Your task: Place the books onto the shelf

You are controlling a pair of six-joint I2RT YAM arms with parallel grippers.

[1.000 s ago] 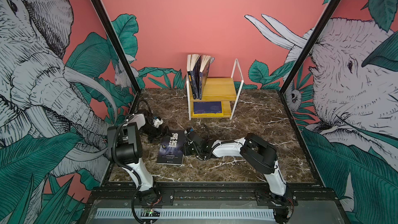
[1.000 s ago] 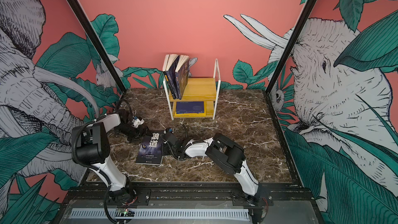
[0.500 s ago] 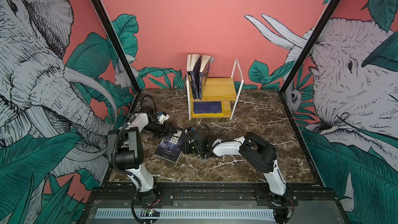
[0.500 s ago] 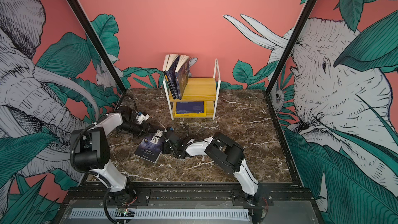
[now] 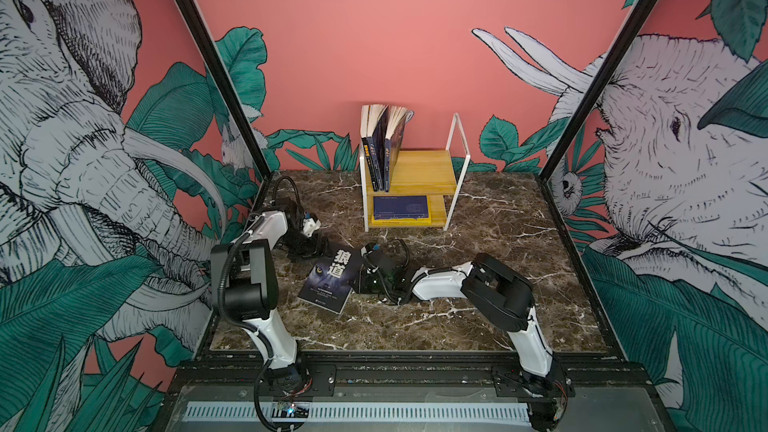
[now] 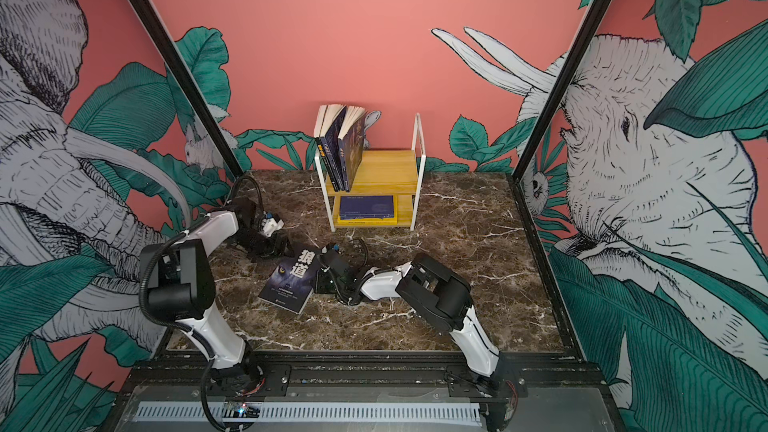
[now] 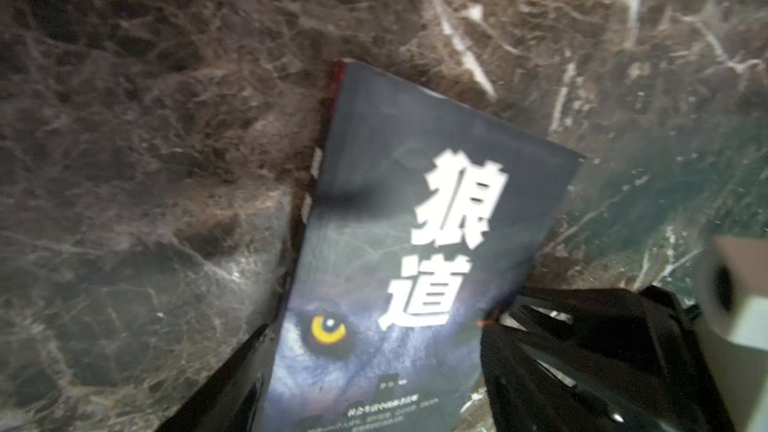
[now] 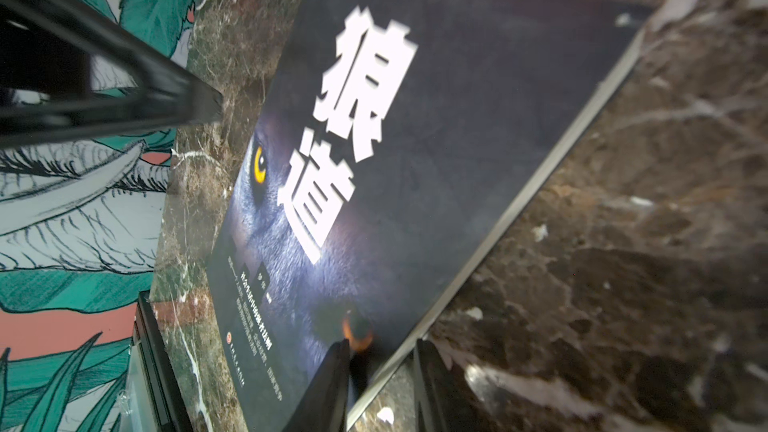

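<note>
Although both top views bury your right gripper (image 5: 360, 280) under its own cabling, its wrist view shows the black fingers (image 8: 326, 388) apart astride the pale page edge of the black wolf-eye book (image 5: 332, 280), one on the sheeny cover, the other past the edge. Your left gripper (image 7: 378, 326) is spread wide with the cover showing between its fingers (image 7: 582, 367); that view is blurred and cuts the book's lower end off, so you cannot tell whether they touch it. The paperback lies skewed left of the middle of the brown, white-veined marble counter (image 5: 498, 284), well apart from the shelf (image 5: 424, 170) at the back edge: yellowish wooden boards in a thin white frame. Thin upright books (image 5: 380, 147) stand at its left end, pages fanned, spines too small to read; a navy book (image 5: 400, 206) lies flat on the lower board, covering most of a yellow book (image 5: 399, 222).
</note>
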